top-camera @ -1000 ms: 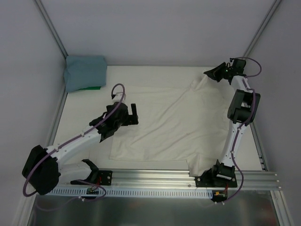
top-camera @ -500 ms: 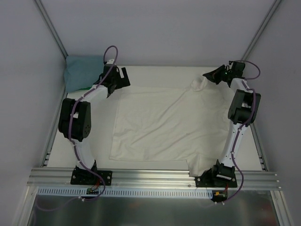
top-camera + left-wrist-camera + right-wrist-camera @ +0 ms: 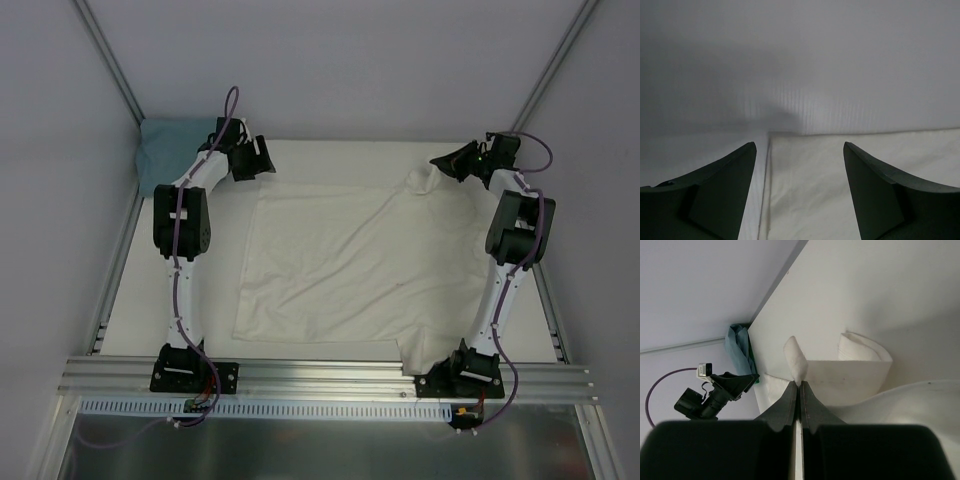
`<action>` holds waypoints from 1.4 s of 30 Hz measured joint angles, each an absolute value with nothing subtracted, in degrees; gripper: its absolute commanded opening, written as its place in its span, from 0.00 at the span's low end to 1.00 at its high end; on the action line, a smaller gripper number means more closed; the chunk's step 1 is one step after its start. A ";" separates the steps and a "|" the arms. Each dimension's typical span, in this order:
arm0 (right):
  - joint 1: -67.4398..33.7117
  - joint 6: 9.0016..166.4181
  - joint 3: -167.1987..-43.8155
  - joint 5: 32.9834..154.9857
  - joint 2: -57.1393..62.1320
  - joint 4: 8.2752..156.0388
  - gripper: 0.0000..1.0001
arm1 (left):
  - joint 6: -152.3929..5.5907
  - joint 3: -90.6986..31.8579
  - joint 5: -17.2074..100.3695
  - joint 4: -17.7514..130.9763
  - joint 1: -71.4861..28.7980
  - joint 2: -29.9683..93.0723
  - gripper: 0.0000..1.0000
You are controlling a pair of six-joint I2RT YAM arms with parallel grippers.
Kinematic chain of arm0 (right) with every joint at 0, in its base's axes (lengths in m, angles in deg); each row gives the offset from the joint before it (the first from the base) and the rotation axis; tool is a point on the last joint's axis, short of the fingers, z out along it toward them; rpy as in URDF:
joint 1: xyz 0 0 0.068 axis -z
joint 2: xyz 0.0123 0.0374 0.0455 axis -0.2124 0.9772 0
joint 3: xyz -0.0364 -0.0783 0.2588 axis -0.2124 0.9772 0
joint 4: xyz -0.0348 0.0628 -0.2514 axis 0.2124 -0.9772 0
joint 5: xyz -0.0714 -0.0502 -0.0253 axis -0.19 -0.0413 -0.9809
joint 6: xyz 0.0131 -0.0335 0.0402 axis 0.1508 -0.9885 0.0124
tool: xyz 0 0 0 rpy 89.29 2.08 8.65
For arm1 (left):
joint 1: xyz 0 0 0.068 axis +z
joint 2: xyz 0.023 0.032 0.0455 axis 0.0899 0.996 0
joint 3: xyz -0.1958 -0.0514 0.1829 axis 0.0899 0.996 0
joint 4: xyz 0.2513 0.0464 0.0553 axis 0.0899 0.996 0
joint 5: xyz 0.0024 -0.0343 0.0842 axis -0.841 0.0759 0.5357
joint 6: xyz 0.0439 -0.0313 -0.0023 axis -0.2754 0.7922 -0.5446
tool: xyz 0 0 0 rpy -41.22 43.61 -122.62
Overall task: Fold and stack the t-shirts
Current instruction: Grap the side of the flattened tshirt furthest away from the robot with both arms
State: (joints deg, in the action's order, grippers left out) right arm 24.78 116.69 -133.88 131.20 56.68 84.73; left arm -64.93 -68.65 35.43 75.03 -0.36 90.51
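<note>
Right end effector (image 3: 441,162) is pinched tight on the cream t-shirt (image 3: 350,255), lifting a peak of cloth at its far right corner off the tabletop (image 3: 330,155). Left end effector (image 3: 257,160) hovers spread wide above the shirt's far left corner. Teal t-shirt (image 3: 178,150) sits folded in the far left corner of the tabletop.

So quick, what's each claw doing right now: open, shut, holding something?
Left gripper: open, holding nothing.
Right gripper: closed on a pinch of the cream t-shirt.
</note>
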 measured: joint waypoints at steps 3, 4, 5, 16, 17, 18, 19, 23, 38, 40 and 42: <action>24.78 116.69 -133.88 131.18 56.66 84.75 0.00 | -64.93 -69.85 33.48 79.03 0.01 92.33 0.72; 24.78 116.69 -133.88 131.18 56.66 84.75 0.00 | -64.95 -69.85 33.24 80.37 0.03 92.48 0.72; 24.78 116.69 -133.88 131.18 56.66 84.75 0.00 | -64.97 -69.89 32.85 81.02 0.03 92.54 0.72; 24.78 116.66 -133.53 131.20 56.57 84.95 0.00 | -64.77 -68.99 30.07 82.42 0.40 92.87 0.00; 24.78 116.66 -133.42 131.23 56.57 84.97 0.00 | -64.75 -68.93 29.66 82.64 0.40 93.09 0.00; 24.78 116.66 -133.38 131.23 56.57 84.99 0.00 | -64.80 -68.93 29.29 82.66 0.38 93.31 0.00; 24.78 116.66 -133.33 131.23 56.57 84.99 0.00 | -64.84 -68.93 28.70 82.49 0.38 93.51 0.00; 24.78 116.66 -133.33 131.31 56.57 85.08 0.00 | -64.86 -68.89 28.26 82.11 0.38 93.51 0.00; 25.10 115.88 -134.05 131.60 56.00 83.57 0.00 | -67.97 -61.54 35.45 76.93 0.38 83.21 0.00; 25.23 115.64 -134.05 131.62 55.19 82.98 0.00 | -68.31 -61.34 35.97 76.50 0.38 80.37 0.00; 25.37 115.20 -134.05 131.73 53.99 82.37 0.00 | -68.64 -60.73 36.52 75.78 0.38 77.44 0.00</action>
